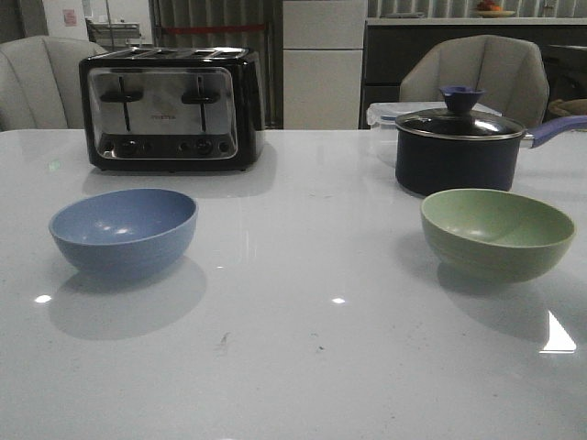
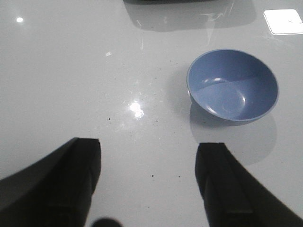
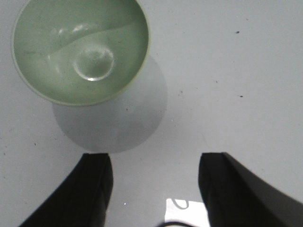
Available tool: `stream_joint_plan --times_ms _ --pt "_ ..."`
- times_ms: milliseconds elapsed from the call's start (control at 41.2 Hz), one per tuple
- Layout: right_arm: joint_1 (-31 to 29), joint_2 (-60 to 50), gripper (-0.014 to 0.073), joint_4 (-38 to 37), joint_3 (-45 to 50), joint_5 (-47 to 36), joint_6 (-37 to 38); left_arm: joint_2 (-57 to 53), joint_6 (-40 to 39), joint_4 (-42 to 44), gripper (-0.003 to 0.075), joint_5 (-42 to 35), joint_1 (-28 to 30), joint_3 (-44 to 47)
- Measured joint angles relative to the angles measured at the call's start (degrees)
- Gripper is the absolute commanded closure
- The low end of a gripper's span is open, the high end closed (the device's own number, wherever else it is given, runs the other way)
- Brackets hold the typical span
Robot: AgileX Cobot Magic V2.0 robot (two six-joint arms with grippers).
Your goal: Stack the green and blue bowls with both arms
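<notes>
The dusty blue bowl (image 1: 124, 231) stands upright and empty on the left of the white table. The sage green bowl (image 1: 497, 232) stands upright and empty on the right, in front of the saucepan. Neither arm shows in the front view. In the left wrist view the blue bowl (image 2: 232, 85) lies well beyond my left gripper (image 2: 152, 144), which hangs open over bare table. In the right wrist view the green bowl (image 3: 80, 49) lies beyond my right gripper (image 3: 156, 158), also open with nothing between its fingers. The bowls stand far apart.
A black and chrome toaster (image 1: 170, 108) stands at the back left. A dark navy saucepan (image 1: 459, 147) with a lid and a purple handle is at the back right, close behind the green bowl. Grey chairs (image 1: 477, 69) stand behind the table.
</notes>
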Motion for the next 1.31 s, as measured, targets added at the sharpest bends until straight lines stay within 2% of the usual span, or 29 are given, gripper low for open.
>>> stream_joint_plan --times_ms 461,534,703,825,970,1164,1310 --pt "-2.1 29.6 0.0090 7.9 -20.1 3.4 -4.3 0.5 0.0 0.0 0.0223 0.0 0.0 0.0" --pt "-2.1 33.1 0.0126 8.5 -22.4 4.2 -5.0 0.5 0.0 0.0 0.0223 0.0 0.0 0.0" --pt "-2.1 38.7 0.0286 8.9 -26.4 5.4 -5.5 0.5 0.0 0.0 0.0223 0.0 0.0 0.0" --pt "-2.1 40.1 0.0398 9.0 -27.5 5.9 -5.5 0.5 0.0 0.0 0.0223 0.0 0.0 0.0" --pt "-2.1 40.1 0.0474 9.0 -27.9 6.3 -5.5 0.5 0.0 0.0 0.0223 0.0 0.0 0.0" --pt "-1.8 37.7 0.0483 9.0 -27.9 7.1 -5.8 0.5 0.0 0.0 0.0223 0.0 0.0 0.0" --pt "1.1 33.6 0.0483 9.0 -27.9 7.6 -6.4 0.5 0.0 0.0 0.0223 0.0 0.0 0.0"
